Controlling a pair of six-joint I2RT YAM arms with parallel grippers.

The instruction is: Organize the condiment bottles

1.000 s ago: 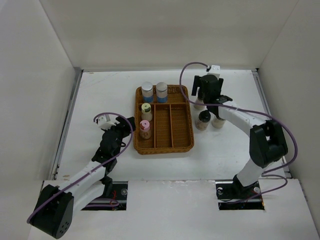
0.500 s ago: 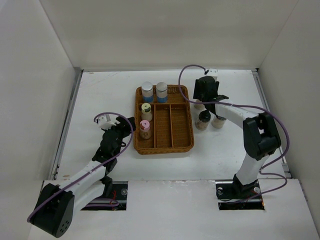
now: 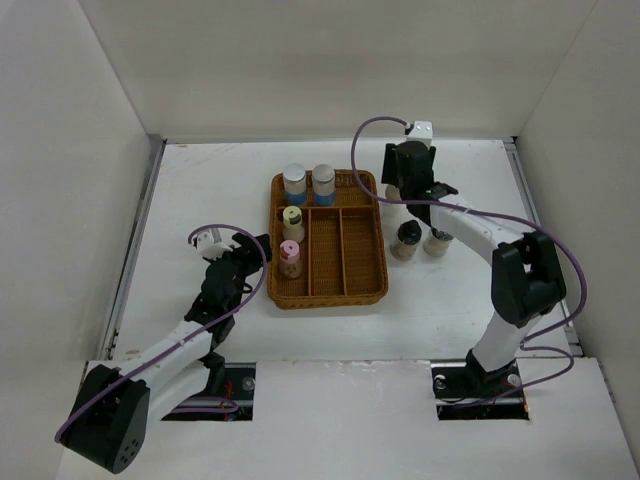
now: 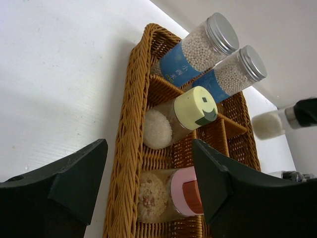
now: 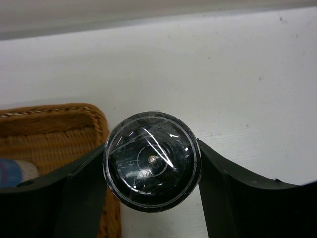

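The brown wicker tray (image 3: pixel 368 240) holds two grey-capped, blue-labelled jars (image 3: pixel 294 183) (image 3: pixel 324 181) at its back, and a yellow-capped jar (image 3: pixel 292 221) and a pink-capped jar (image 3: pixel 290 257) in its left column. My right gripper (image 3: pixel 402 188) is shut on a black-capped jar (image 5: pixel 151 161) just beyond the tray's back right corner. Another black-capped jar (image 3: pixel 407 239) and a pale jar (image 3: pixel 437 241) stand on the table right of the tray. My left gripper (image 3: pixel 243 258) is open and empty beside the tray's left rim (image 4: pixel 130 148), facing the pink-capped jar (image 4: pixel 171 198).
White walls close in the table on the left, back and right. The tray's middle and right columns (image 3: pixel 342 250) hold nothing. The right arm's cable (image 3: pixel 365 140) loops above the tray's back right corner.
My right gripper has moved left and back toward the tray's back right corner with the black-capped jar in it. The left arm has not moved.
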